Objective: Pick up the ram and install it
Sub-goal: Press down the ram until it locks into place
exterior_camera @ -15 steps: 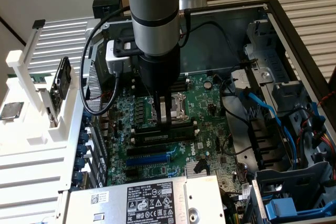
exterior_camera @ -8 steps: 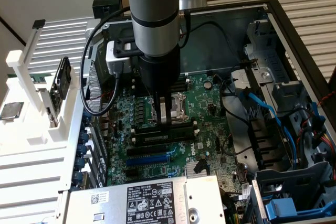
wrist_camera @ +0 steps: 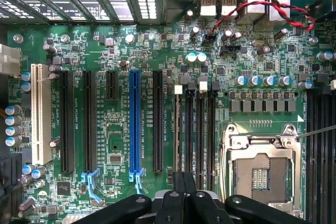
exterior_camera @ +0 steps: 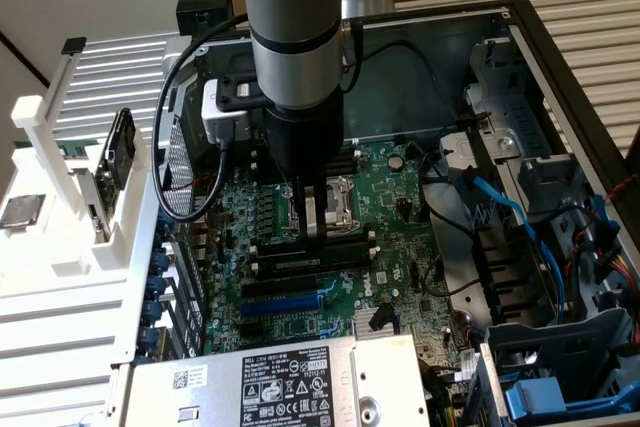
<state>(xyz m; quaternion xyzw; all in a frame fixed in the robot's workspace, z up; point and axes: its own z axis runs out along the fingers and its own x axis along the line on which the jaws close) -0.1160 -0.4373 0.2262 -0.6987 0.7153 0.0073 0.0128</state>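
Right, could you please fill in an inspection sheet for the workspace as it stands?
Surface: green motherboard inside an open computer case.
Job's things: the ram seems to stand in a memory slot beside the CPU socket; seating cannot be told.
Clutter: nothing seen.
Grippers: the gripper is shut, with its tips down at that memory slot.
Cables: black cable loops from the wrist; blue cables and red-black wires lie off the slots.
Surroundings: white rack at the exterior view's left; power supply in front.
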